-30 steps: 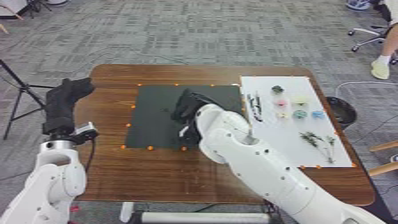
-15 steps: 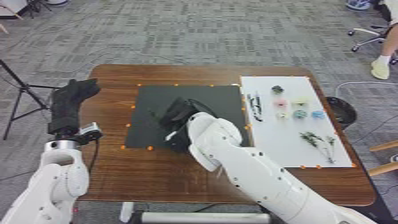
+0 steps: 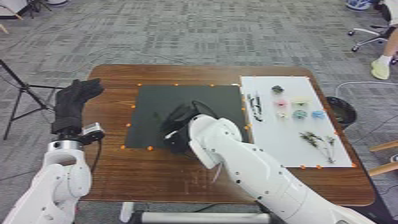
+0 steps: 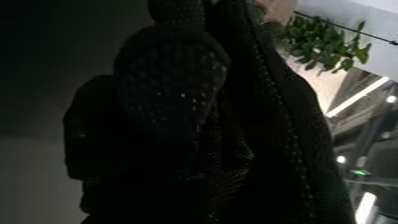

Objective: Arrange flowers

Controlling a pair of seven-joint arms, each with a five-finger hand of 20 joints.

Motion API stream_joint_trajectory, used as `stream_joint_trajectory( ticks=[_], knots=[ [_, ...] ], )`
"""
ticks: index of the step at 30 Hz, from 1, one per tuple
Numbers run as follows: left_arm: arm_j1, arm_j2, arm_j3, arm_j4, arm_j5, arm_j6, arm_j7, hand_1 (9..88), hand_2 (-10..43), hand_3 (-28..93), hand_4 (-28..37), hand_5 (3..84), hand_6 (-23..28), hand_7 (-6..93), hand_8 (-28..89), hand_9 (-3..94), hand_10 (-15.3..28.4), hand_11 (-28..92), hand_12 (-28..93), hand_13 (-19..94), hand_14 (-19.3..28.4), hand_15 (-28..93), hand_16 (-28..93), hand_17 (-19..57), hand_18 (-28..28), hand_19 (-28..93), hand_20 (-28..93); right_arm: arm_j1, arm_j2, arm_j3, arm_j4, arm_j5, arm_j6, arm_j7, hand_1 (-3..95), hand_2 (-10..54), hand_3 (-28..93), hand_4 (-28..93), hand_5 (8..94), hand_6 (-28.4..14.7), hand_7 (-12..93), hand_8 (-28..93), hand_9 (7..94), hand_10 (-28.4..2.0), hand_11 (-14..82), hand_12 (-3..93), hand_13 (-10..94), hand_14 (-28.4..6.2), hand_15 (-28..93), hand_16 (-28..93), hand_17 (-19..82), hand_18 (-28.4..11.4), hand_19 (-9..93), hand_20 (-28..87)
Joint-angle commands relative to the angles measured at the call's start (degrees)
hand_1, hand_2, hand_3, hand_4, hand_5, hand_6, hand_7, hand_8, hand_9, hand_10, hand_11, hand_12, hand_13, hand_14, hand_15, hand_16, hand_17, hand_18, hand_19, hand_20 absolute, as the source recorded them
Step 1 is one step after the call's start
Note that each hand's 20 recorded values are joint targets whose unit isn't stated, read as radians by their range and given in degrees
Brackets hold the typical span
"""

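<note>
Right robot hand [image 3: 180,131] is over the dark mat [image 3: 158,97], its grip unreadable to me. I judge I'm laying out the arrangement; next, I'd back off, then fetch from the blooms [image 3: 317,114] at two o'clock on the white sheet [image 3: 271,132].

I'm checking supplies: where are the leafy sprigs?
In the head view, the leafy sprigs lie on the white sheet at the right, closer to the robot than the blue flower head.
</note>
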Motion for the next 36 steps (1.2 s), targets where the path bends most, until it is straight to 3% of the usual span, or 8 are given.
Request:
stream_joint_trajectory(
  ticks=[1, 9, 13, 15, 17, 21, 27, 36],
  knots=[
    [0.0, -0.72, 0.13, -0.75, -0.38, -0.74, -0.55, 18.4, 18.1, 68, -28.3, 58.9, 2.8, 16.1, -7, 55.0, 15.2, 22, 15, 45, 18.1, 26, 2, 12.7, 12.2, 13, 24, -0.9, -0.9, -0.3, -1.3, 2.7, -1.1, 1.8, 63.4, -6.7, 45, -6, 79.9, -4.8, 18, 16, 91.3, -13.2, 14.5, 16.0, 94, -3.2, 50, 22, 72, -6.5, 80, 42],
    [1.1, -0.95, -0.35, -1.42, -0.61, -0.3, -0.41, 18.5, 17.6, 68, -28.3, 58.5, 2.8, 15.9, -7, 54.8, 15.1, 22, 15, 45, 18.0, 26, 2, 12.6, 12.2, 14, 24, -0.9, -0.3, -0.1, -1.6, 1.6, -2.0, 0.0, 62.3, -4.4, 44, -4, 79.0, -5.3, 16, 16, 89.5, -13.2, 14.3, 14.1, 94, -3.4, 48, 23, 72, -6.6, 79, 43],
    [3.4, -1.51, -2.02, -2.29, -0.68, 0.65, 0.07, 18.7, 16.7, 68, -28.3, 58.5, 2.8, 16.0, -7, 54.8, 15.1, 22, 15, 45, 18.1, 26, 2, 12.5, 12.2, 14, 24, -1.3, 1.2, -0.2, -4.1, -1.4, -3.2, -3.5, 53.7, -2.9, 47, -3, 76.9, -4.9, 17, 16, 87.7, -13.8, 15.5, 15.7, 94, -3.4, 48, 25, 71, -7.4, 81, 45],
    [4.4, -1.55, -2.86, -2.52, -0.73, 1.23, 0.06, 18.7, 15.3, 68, -28.3, 58.4, 2.9, 16.0, -7, 54.8, 15.1, 22, 15, 45, 18.1, 26, 2, 12.5, 12.2, 14, 24, -1.4, 2.6, -0.8, -5.6, -2.1, -4.8, -4.5, 47.2, -1.0, 51, -5, 75.3, -4.8, 19, 14, 86.7, -14.5, 16.7, 17.6, 94, -3.7, 47, 26, 70, -8.2, 82, 46],
    [5.1, -1.66, -3.59, -2.81, -0.88, 1.38, -0.1, 18.7, 14.5, 68, -28.3, 58.4, 2.9, 15.9, -7, 54.7, 15.2, 22, 15, 45, 18.1, 26, 2, 12.5, 12.2, 14, 24, -1.7, 3.5, -0.7, -6.9, -0.4, -6.8, -3.9, 39.9, 2.6, 55, -5, 73.9, -4.3, 23, -3, 85.8, -16.0, 16.8, 18.7, 94, -4.3, 45, 29, 68, -9.3, 85, 43],
    [5.6, -1.74, -4.05, -3.05, -0.85, 1.56, 0.06, 18.6, 14.1, 68, -28.3, 58.3, 2.9, 15.8, -7, 54.8, 15.1, 22, 15, 45, 18.2, 26, 2, 12.5, 12.2, 14, 24, -2.7, 5.0, -1.3, -8.1, 2.9, -7.2, -4.0, 34.7, 5.5, 52, -4, 72.5, -5.3, 21, -6, 81.4, -18.1, 13.6, 17.5, 94, -5.6, 42, 32, 67, -9.8, 87, 40],
    [5.0, -2.12, -3.99, -2.41, 0.04, 0.74, 0.12, 18.5, 13.9, 68, -28.3, 58.1, 2.8, 15.9, -7, 54.7, 15.1, 22, 15, 45, 18.2, 26, 2, 12.4, 12.3, 14, 24, -4.7, 5.9, -0.7, -8.3, 4.2, -13.8, -4.1, 30.8, 6.5, 51, -5, 67.9, -6.7, 16, -5, 73.3, -19.0, 9.4, 14.9, 93, -7.0, 39, 33, 64, -11.3, 87, 38],
    [6.0, -2.35, -5.47, -0.76, -0.45, 2.08, -0.51, 17.6, 17.4, 67, -28.3, 58.5, 2.5, 15.7, -7, 55.2, 15.2, 21, 14, 45, 18.0, 24, 2, 12.5, 11.9, 12, 23, -6.0, 9.4, 0.6, -11.9, 5.2, -10.8, -5.3, 28.7, 6.9, 50, -5, 67.0, -7.7, 11, -4, 70.1, -19.7, 9.2, 13.9, 91, -7.8, 39, 33, 63, -12.2, 86, 37]
  ],
)
